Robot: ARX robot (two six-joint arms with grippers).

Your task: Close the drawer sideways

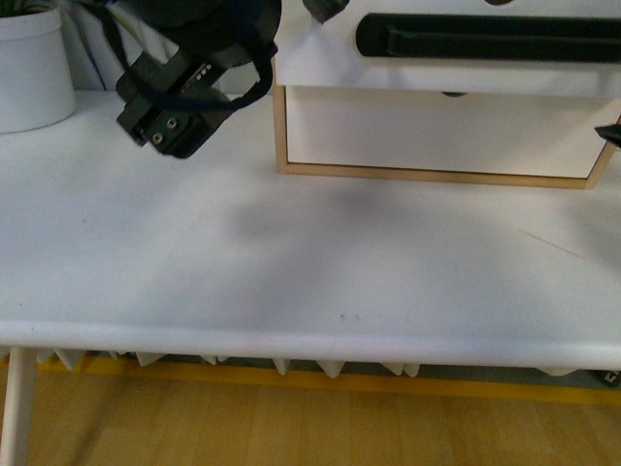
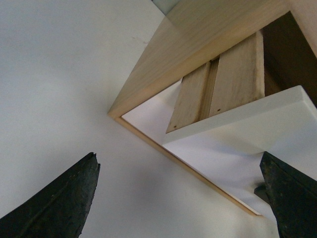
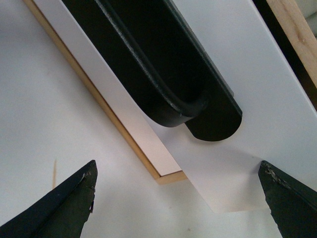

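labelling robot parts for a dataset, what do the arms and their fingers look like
The left arm is a black, blocky housing with small screws on its end face and a black cable looping beside it. The left fingers and right fingers are black, tapered, scuffed at the tips.

Wide white-fronted drawer (image 1: 320,58) with light wood sides (image 2: 218,84). Long black bar handle (image 1: 485,39) across the front; half-round notch (image 1: 497,2) in the top edge. State: open, pulled forward, level, its front overhanging the wood-framed cabinet (image 1: 427,173) at the tabletop's (image 1: 291,272) rear right.
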